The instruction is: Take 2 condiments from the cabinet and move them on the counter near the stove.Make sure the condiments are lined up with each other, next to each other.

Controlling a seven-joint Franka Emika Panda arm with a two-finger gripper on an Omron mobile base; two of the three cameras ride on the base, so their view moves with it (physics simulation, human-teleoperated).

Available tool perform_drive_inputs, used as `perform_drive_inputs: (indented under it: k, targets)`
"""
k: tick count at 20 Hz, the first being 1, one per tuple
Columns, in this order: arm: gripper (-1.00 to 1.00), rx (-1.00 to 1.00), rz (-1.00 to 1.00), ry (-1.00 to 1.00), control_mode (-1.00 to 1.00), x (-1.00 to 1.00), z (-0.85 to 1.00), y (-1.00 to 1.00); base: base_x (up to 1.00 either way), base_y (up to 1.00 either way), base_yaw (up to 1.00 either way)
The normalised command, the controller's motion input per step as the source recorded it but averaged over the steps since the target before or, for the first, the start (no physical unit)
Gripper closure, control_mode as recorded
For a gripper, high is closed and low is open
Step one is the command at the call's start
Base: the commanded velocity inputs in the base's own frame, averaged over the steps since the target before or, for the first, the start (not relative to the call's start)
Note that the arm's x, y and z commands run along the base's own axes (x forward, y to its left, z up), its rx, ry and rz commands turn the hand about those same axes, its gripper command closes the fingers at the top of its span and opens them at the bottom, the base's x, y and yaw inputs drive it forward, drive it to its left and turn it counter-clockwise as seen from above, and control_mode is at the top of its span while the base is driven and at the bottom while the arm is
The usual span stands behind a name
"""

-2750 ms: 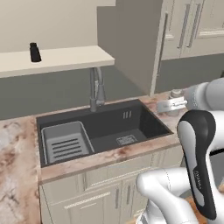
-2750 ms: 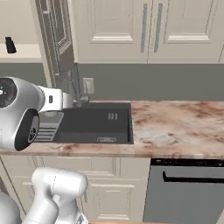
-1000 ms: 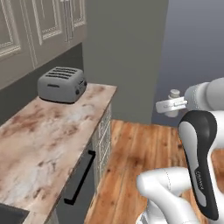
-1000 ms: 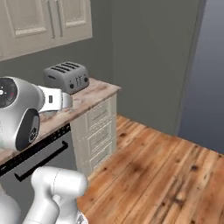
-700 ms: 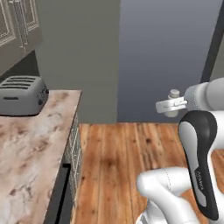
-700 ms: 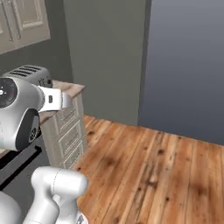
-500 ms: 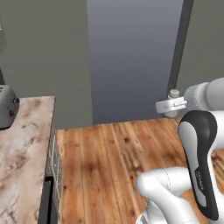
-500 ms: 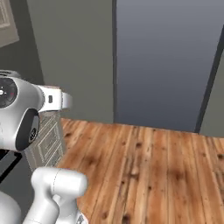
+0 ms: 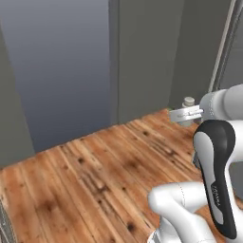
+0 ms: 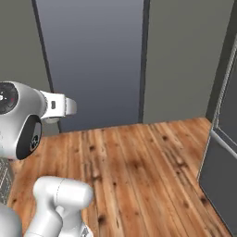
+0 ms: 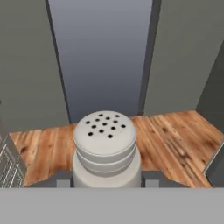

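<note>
Right in front of the hand camera you've got the pale shaker (image 11: 105,146), upright, its rounded cap with the little holes facing the lens. It sits between the gripper (image 11: 106,178) fingers, which show as dark bits on either side of its base, closed on it at a middling width. So the shaker is up in the air with the arm, well clear of the floor.

From the left base view you can spot the shaker (image 9: 189,101) poking up just beyond the hand on the right side, with the arm's dark link below it. In the right base view the hand sticks out to the right of the big white joint on the left.

Past all that you see a wood floor (image 10: 139,166), a grey wall (image 10: 185,60) and a blue-grey panel (image 10: 92,60) at the far side. A dark fridge-like unit (image 10: 222,152) stands at the right edge.
</note>
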Motion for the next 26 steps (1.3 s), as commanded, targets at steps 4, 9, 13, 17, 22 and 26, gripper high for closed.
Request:
perform_drive_inputs:
  k: [4,9,13,17,22,26]
  targets:
    - [1.00,0.00,0.00,0.00,1.00,0.00,0.00,0.00,0.00,0.00,-0.60]
    - [1.00,0.00,0.00,0.00,1.00,0.00,0.00,0.00,0.00,0.00,-0.57]
    - [1.00,0.00,0.00,0.00,1.00,0.00,0.00,0.00,0.00,0.00,-0.55]
    - [1.00,0.00,0.00,0.00,1.00,0.00,0.00,0.00,0.00,0.00,-0.54]
    - [1.00,0.00,0.00,0.00,1.00,0.00,0.00,0.00,0.00,0.00,-0.53]
    - [1.00,0.00,0.00,0.00,1.00,0.00,0.00,0.00,0.05,0.00,-0.47]
